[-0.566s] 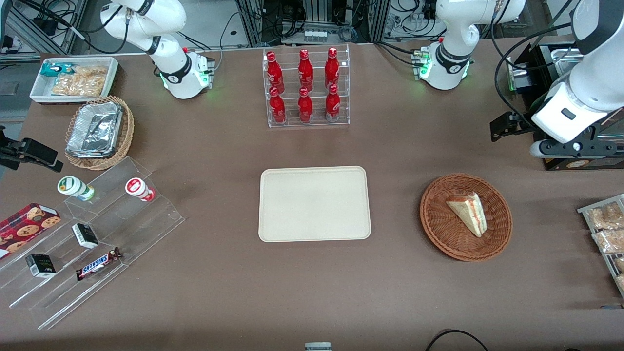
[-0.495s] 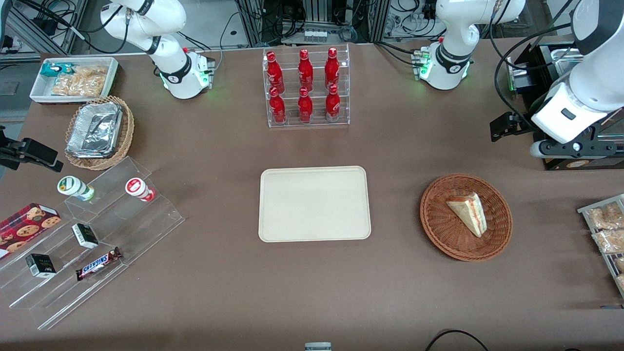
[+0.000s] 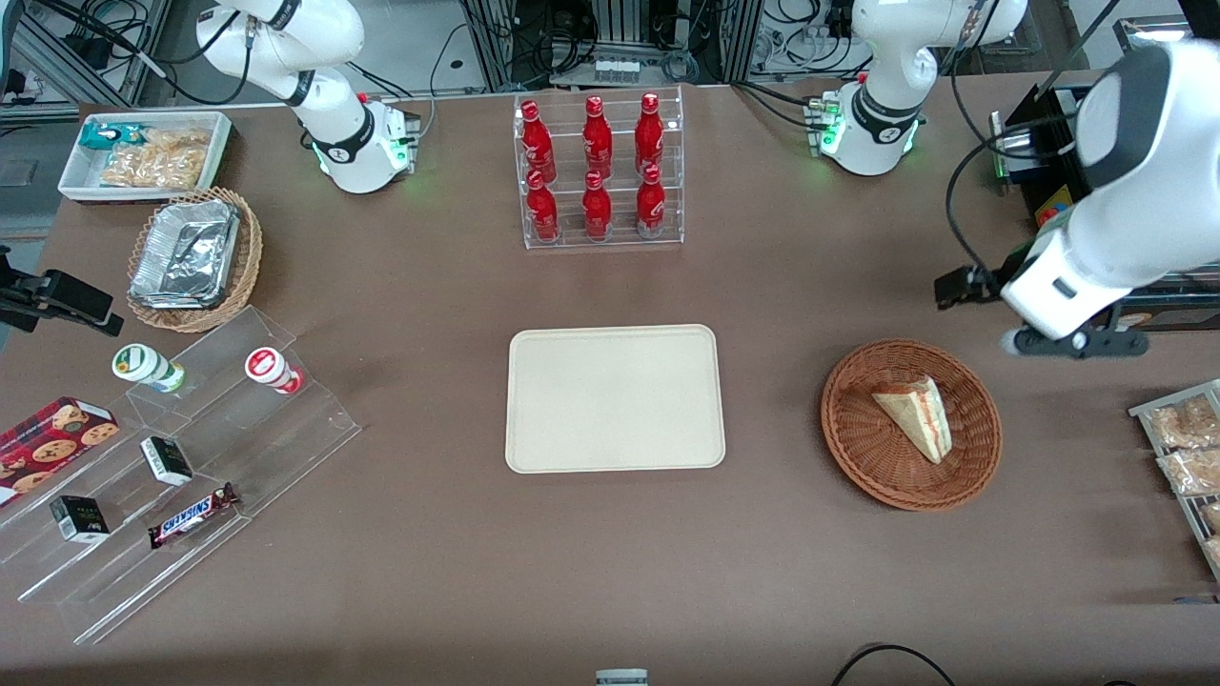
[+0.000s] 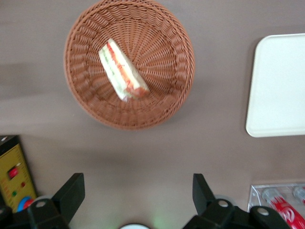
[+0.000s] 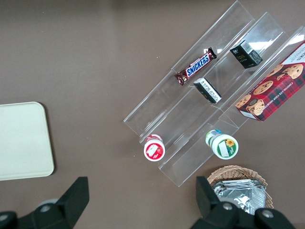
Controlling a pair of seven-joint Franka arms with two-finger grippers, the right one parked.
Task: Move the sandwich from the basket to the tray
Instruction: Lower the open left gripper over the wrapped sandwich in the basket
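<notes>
The sandwich (image 3: 915, 416) (image 4: 122, 70), a pale wedge with red and green layers on its cut edge, lies in the round reddish-brown basket (image 3: 858, 467) (image 4: 162, 47). The cream tray (image 3: 615, 398) (image 4: 281, 86) (image 5: 21, 140) sits flat at the table's middle with nothing on it. My left gripper (image 3: 1072, 341) (image 4: 136, 188) hangs above bare table, a little farther from the front camera than the basket and toward the working arm's end. It is open, with nothing between its fingers (image 4: 71, 191).
A clear rack of red bottles (image 3: 598, 171) stands farther from the camera than the tray. A rack of bagged snacks (image 3: 1187, 448) lies beside the basket at the working arm's end. A black box (image 3: 1048, 143) sits under the left arm.
The left arm has swung toward the basket, and its gripper has come nearer to the front camera and the table's middle. The sandwich, basket and tray have not moved.
</notes>
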